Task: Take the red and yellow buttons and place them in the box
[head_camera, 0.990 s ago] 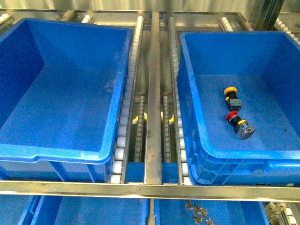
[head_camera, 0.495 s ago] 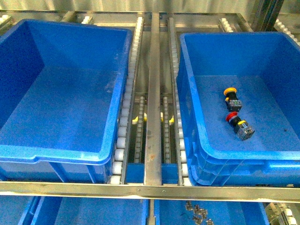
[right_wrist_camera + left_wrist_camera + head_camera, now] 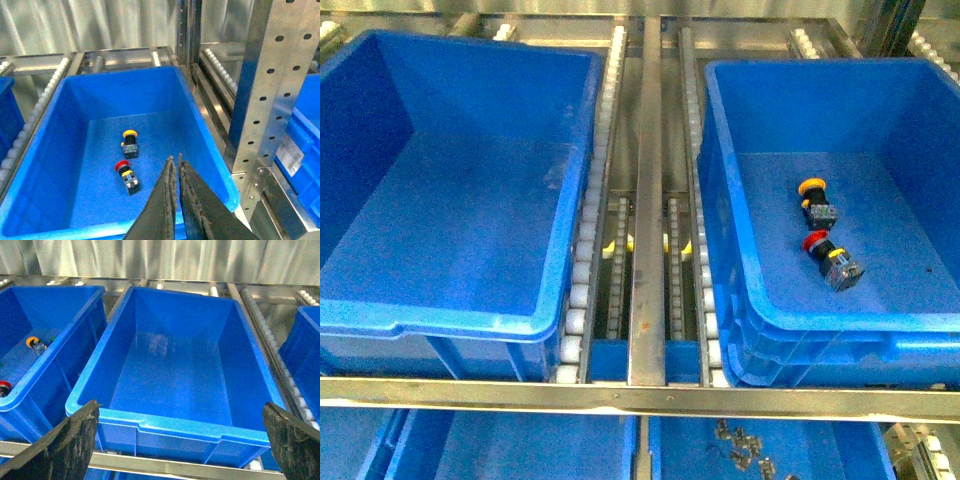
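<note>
Across the rack, the only thing that has shifted over the last second is the front view itself: everything sits a touch higher and differently framed than a moment ago, so the camera moved, not the parts. The big empty box (image 3: 450, 190) on the left hasn't budged and still has nothing in it, so you've got zero buttons delivered so far. The right bin (image 3: 720, 200) hasn't moved either, and both switches lie exactly where they were a second back.

So nothing's been picked yet; I'd guess you're still lining up for the first grab.

Pincers next. Your left gripper (image 3: 180, 440) is spread wide, fingers (image 3: 65, 445) at the two edges of its wrist view, hovering over the near rim of the empty box and touching nothing. Your right gripper (image 3: 176, 165) is pressed together, tips basically meeting, empty, hanging over the near right part of the right bin and clear of the parts. You'll need to open it before going down.

The yellow button (image 3: 814, 199) lies on the right bin's floor, farther back. The red button (image 3: 830, 258) lies just in front of it, close but apart, cap pointing away from its grey block.
</note>
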Available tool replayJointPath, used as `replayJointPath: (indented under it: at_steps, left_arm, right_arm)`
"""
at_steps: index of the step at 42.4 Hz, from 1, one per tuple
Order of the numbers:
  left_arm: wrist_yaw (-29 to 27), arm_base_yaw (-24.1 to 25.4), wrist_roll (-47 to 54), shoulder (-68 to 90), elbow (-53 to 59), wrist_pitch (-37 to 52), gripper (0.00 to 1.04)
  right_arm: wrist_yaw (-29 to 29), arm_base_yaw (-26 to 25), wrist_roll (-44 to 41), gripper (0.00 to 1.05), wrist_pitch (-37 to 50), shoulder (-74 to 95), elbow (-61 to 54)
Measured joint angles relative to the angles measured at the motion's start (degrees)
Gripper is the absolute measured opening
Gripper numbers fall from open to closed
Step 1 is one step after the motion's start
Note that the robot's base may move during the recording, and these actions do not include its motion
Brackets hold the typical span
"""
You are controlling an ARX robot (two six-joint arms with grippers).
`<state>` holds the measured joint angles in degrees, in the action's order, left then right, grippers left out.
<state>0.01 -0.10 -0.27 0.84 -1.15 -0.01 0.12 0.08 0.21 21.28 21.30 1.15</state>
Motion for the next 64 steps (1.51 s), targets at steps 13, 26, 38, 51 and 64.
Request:
replayJointPath:
  at_steps: [13, 26, 38, 51, 64]
  left_arm:
    - [0.0, 0.0, -0.02, 0.0, 0.0, 0.0, 0.97]
    - [0.02, 0.0, 0.0, 0.0, 0.0, 0.0, 0.97]
    - [0.0, 0.0, 0.02, 0.0, 0.0, 0.0, 0.97]
    - [0.0, 0.0, 0.02, 0.0, 0.0, 0.0, 0.97]
    - [0.02, 0.0, 0.02, 0.0, 0.0, 0.0, 0.97]
  right_arm:
    - [0.0, 0.0, -0.02, 0.03, -7.74, -7.85, 0.0]
    - [-0.24, 0.0, 0.0, 0.03, -18.75, -16.87, 0.04]
    - [-0.15, 0.0, -0.04, 0.13, -21.14, -21.03, 0.04]
    - [-0.15, 0.0, -0.04, 0.74, -21.14, -21.03, 0.04]
    - [-0.15, 0.0, -0.04, 0.98, -21.14, -21.03, 0.04]
